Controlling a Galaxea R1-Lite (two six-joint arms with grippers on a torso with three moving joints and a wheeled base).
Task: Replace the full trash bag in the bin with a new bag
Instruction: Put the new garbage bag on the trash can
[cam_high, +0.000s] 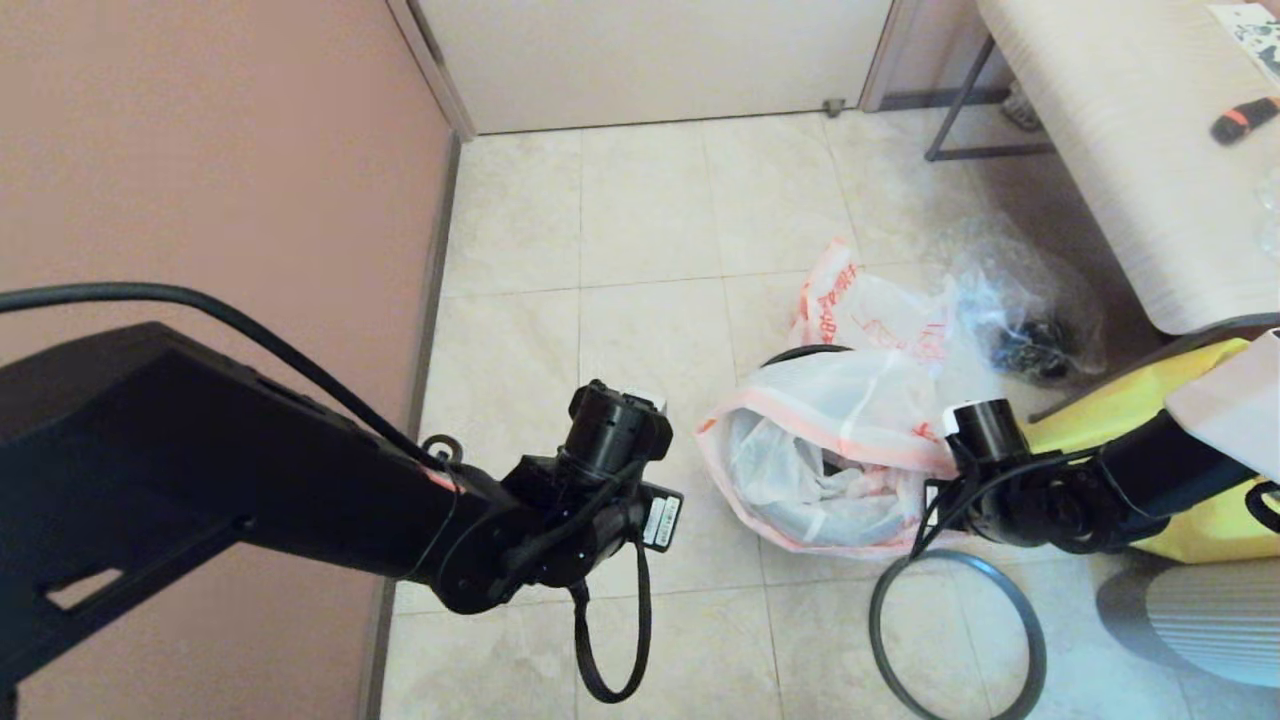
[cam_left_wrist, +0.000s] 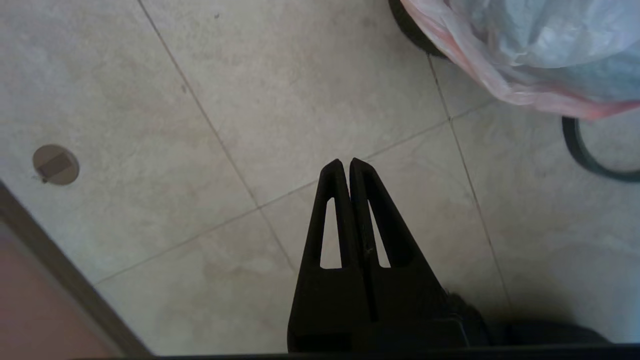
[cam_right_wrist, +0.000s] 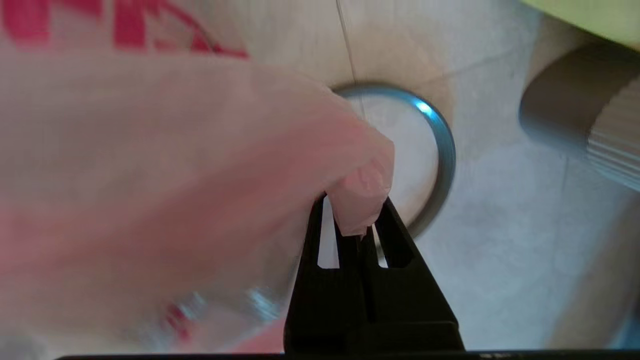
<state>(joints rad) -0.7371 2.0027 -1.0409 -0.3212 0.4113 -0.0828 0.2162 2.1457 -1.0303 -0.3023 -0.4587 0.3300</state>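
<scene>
My right gripper (cam_right_wrist: 356, 220) closed, pinching pink rim fold of bag (cam_high: 850, 440) draped over bin (cam_high: 800, 353) on floor. My left gripper (cam_left_wrist: 345, 162) closed, empty, nearby. Film thin, limp, slippery, likely tears easily; grip bunched rim. Hoop (cam_high: 955, 640) beside.

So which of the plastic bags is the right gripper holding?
The right gripper pinches the pink-edged white bag draped over the bin, not the clear crinkled bag behind.

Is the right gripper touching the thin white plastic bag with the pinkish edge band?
Touching. In the right wrist view the right gripper is shut on a bunched fold of the thin white plastic bag's pinkish edge, pinched between its fingers.
</scene>
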